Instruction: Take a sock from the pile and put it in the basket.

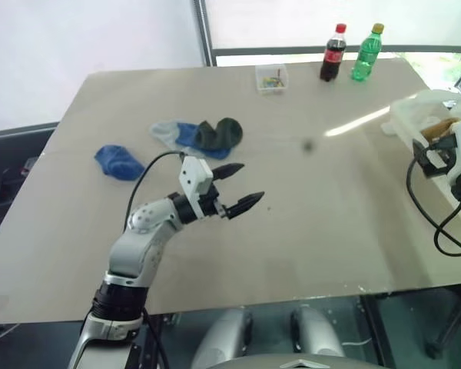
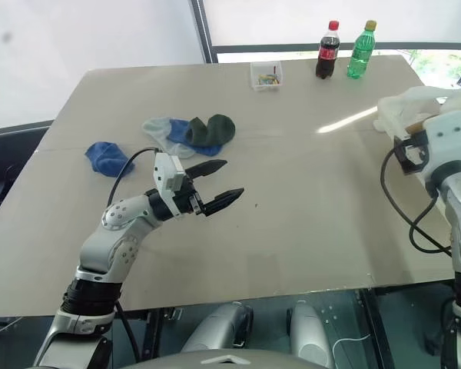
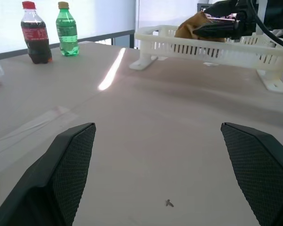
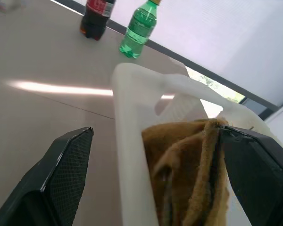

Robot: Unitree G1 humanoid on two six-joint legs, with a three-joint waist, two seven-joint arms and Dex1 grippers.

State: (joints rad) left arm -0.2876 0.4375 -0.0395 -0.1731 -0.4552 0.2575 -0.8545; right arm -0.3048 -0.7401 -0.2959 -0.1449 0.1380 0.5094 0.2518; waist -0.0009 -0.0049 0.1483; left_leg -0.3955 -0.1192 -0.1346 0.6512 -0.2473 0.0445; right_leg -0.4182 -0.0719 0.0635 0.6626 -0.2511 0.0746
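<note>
The pile (image 1: 196,134) of light grey, blue and dark green socks lies at the table's far middle left. One more blue sock (image 1: 119,161) lies apart to its left. My left gripper (image 1: 250,183) hovers open over bare table, just nearer than the pile and pointing right, with nothing between its fingers. The cream basket (image 1: 415,115) stands at the right table edge. A mustard sock (image 4: 188,155) lies inside it. My right gripper (image 4: 155,129) is open over the basket's far half, fingers spread to either side of that sock.
A cola bottle (image 1: 333,52) and a green bottle (image 1: 366,52) stand at the far edge. To their left is a small clear box (image 1: 271,78) of coloured bits. Bare tabletop (image 1: 323,200) lies between the pile and the basket.
</note>
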